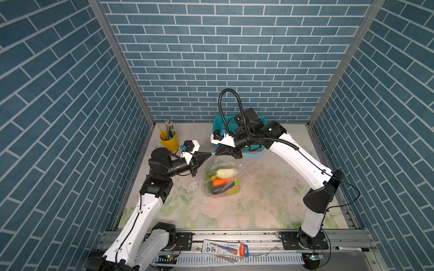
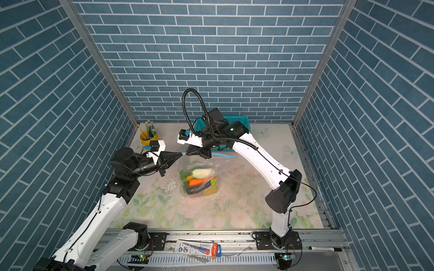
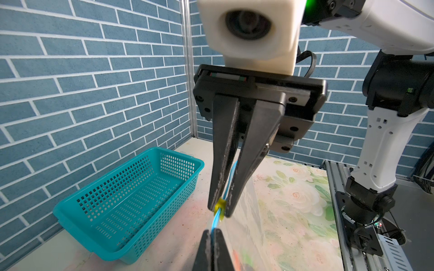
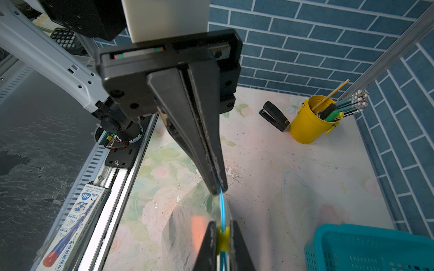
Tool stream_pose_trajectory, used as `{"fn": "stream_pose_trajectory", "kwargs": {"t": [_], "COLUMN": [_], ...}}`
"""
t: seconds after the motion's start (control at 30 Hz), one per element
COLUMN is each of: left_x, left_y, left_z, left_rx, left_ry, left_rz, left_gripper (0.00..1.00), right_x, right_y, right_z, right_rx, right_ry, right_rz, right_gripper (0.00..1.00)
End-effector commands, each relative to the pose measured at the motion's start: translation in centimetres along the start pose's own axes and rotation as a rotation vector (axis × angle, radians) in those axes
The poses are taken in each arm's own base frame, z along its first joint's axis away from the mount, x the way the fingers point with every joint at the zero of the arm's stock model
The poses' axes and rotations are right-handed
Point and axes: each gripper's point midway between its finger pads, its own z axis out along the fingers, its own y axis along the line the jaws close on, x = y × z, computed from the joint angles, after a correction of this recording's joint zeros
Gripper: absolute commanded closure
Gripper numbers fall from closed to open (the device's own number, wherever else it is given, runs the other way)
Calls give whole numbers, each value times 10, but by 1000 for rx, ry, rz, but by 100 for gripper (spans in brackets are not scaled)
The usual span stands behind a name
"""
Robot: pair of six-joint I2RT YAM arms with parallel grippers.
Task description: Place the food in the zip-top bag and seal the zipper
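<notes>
**Both grippers on the zipper, veggies in the bag**

Top views first. In both, the left gripper (image 1: 209, 153) and the right gripper (image 1: 217, 152) sit nose to nose above the back half of the table (image 1: 270, 199), tips almost touching. The blue zipper (image 1: 251, 154) runs between them and carries on past the right gripper toward the teal basket (image 1: 218, 122). The clear bag (image 1: 244, 167) hangs from that strip down to the table. The food (image 1: 223, 181) is bunched up at the bottom of it. I can pick out a white radish (image 1: 226, 173), a carrot (image 2: 199, 181), a dark eggplant (image 1: 219, 190) and something yellow underneath.

Left wrist view: my left gripper (image 3: 212, 231) has its fingers pressed together on the zipper (image 3: 217, 220), right at the end of the strip. Just past it the right gripper (image 3: 221, 207) faces the camera, pinching the little yellow slider (image 3: 220, 205). The basket (image 3: 112, 185) sits off to one side by the wall.

Right wrist view: same thing from the other end. The right gripper (image 4: 222, 223) is closed on the slider (image 4: 222, 239), and the zipper (image 4: 222, 208) curves away into the left gripper (image 4: 217, 190), which is clamped tight on it. Further back there's a yellow cup (image 4: 307, 126) of pens with a black stapler (image 4: 274, 116) just beside it.

I can't tell how much of the mouth is sealed.
</notes>
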Motion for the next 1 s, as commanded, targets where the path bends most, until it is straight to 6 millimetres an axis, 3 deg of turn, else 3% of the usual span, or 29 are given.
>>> {"fn": "stream_pose_trajectory", "kwargs": {"t": [0.0, 0.97], "left_x": [-15, -10], "left_y": [-3, 23], "left_z": [-4, -18], "left_rx": [-12, -236], "left_ry": [-28, 3], "left_rz": [51, 89], "left_gripper": [100, 100], "right_x": [-12, -7], "right_y": [3, -2], "right_z": [-10, -23], "right_rx": [4, 66], "right_ry": [-15, 31], "right_rz": [-48, -56], "right_gripper": [95, 100]}}
